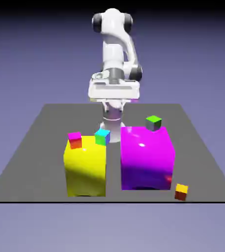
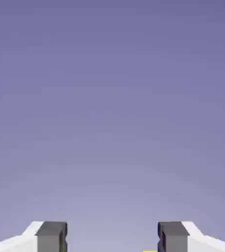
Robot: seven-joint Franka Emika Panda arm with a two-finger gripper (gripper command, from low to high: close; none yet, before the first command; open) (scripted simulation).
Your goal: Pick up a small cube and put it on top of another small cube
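The pincer (image 2: 112, 237) stands wide with nothing between its fingertips, and it hangs at the far side of the table (image 1: 23, 167), while the small cube (image 1: 181, 192) sits by the table's near edge, toward the exterior view's right. That is a long reach, I'd judge, and the big purple block (image 1: 146, 157) stands just left of the cube; a low or slanting approach could knock the block, or let a finger catch its side. Coming down off-centre could nudge the cube over the near edge. The hand view shows mostly backdrop, so aiming from that pose would be guesswork. Stacking has its own trouble: the green-topped cube (image 1: 154, 123), the blue-topped cube (image 1: 102, 137) and the pink-topped cube (image 1: 75, 140) all look turned or perched by big blocks, and letting go askew on any of them could topple the pair.
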